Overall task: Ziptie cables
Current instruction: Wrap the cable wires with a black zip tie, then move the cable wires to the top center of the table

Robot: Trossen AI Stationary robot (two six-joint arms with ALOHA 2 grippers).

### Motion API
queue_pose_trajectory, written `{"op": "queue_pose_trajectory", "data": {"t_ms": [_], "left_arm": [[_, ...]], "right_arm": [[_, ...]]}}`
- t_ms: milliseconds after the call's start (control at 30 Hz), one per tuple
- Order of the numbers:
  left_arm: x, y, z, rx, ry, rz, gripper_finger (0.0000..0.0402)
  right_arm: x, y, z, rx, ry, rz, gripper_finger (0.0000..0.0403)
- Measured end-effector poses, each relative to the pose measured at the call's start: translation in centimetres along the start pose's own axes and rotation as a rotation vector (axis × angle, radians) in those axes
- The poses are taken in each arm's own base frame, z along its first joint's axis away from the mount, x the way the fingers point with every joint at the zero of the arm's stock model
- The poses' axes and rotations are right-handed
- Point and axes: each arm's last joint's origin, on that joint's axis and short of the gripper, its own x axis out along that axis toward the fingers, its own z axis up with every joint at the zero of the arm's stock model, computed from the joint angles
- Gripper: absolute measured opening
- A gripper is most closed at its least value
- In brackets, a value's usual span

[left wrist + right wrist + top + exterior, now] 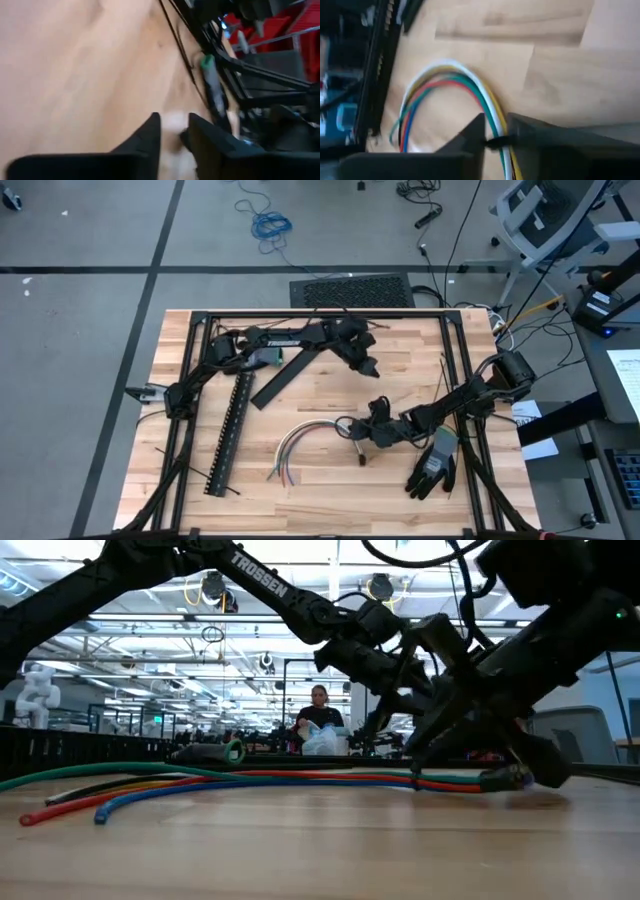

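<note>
The cables (300,438) lie on the wooden table in a curved bundle of blue, white, yellow, red and green wires (447,80). In the low view they run flat along the tabletop (250,778) to a small dark connector (503,778). My right gripper (362,430) is down at that connector end, and the bundle passes between its fingers (496,132). My left gripper (368,367) hovers over the far middle of the table, well away from the cables. Its fingers stand a narrow gap apart (174,135) with nothing between them. My right gripper has the bundle between its two fingers near the connector end (495,122), where a thin black band (494,144) crosses the wires. The fingers slant down from the table's right side and lie across the bundle. The cables rest on the table, slack.
A black and grey glove (435,465) lies near the right edge. A long black perforated strip (230,435) and a flat black bar (285,377) lie left of the cables. Thin black strips (176,45) lie on the wood. A person (320,718) stands beyond the table.
</note>
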Motion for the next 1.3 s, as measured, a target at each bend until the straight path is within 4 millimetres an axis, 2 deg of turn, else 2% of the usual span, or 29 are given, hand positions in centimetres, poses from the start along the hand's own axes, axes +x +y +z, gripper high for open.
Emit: {"op": "queue_pose_trajectory", "data": {"t_ms": [167, 300, 367, 467, 533, 600, 667, 733, 800, 867, 933, 1033, 1167, 1233, 1300], "left_arm": [[-0.2, -0.9, 0.9, -0.025, -0.011, -0.155, 0.0176], [-2.4, -0.2, 2.9, -0.054, -0.064, -0.241, 0.0213], [-4.5, 0.1, 4.2, -0.052, -0.13, -0.233, 0.022], [-9.1, -0.9, 6.3, -0.001, -0.299, -0.175, 0.0222], [-12.8, -2.6, 7.2, 0.076, -0.42, -0.132, 0.0222], [-16.3, -5.7, 7.1, 0.186, -0.503, -0.064, 0.0222], [-19.3, -9.5, 5.5, 0.313, -0.537, 0.078, 0.0222], [-21.0, -13.1, 2.7, 0.423, -0.513, 0.301, 0.0222], [-21.8, -15.6, -0.7, 0.477, -0.445, 0.5, 0.0222], [-21.7, -17.0, -4.0, 0.46, -0.364, 0.592, 0.0222], [-20.9, -17.9, -7.0, 0.406, -0.329, 0.634, 0.0222], [-19.9, -18.8, -11.8, 0.3, -0.364, 0.68, 0.0222], [-18.3, -18.1, -18.0, 0.099, -0.452, 0.721, 0.0222], [-17.4, -17.6, -20.2, 0.014, -0.491, 0.728, 0.0222], [-16.8, -17.4, -21.6, -0.05, -0.525, 0.724, 0.0222]], "right_arm": [[-0.7, 0.2, -0.8, -0.119, 0.093, 0.015, 0.0166], [-2.9, 0.7, -1.4, -0.303, 0.167, 0.031, 0.0216], [-4.4, 0.2, -1.2, -0.368, 0.186, -0.052, 0.0227], [-7.1, -1.1, -0.2, -0.466, 0.193, -0.221, 0.0229], [-9.3, -1.7, 0.6, -0.521, 0.185, -0.3, 0.0227], [-11.2, -1.9, 1.5, -0.537, 0.152, -0.316, 0.0223], [-12.8, -1.9, 2.3, -0.531, 0.089, -0.294, 0.0221], [-14.2, -1.6, 3.1, -0.517, 0.029, -0.232, 0.022], [-15.1, -1.2, 3.9, -0.511, -0.021, -0.17, 0.022], [-15.5, -0.7, 4.5, -0.557, -0.044, -0.113, 0.0219], [-15.5, 0.1, 5.0, -0.627, -0.045, -0.071, 0.0218], [-15.0, 1.4, 5.7, -0.75, -0.005, -0.043, 0.0214], [-14.5, 4.4, 6.1, -0.922, -0.001, 0.074, 0.0209], [-13.7, 5.8, 6.2, -0.999, 0.051, 0.161, 0.0204], [-12.1, 5.9, 6.5, -1.053, 0.115, 0.144, 0.0193]]}}
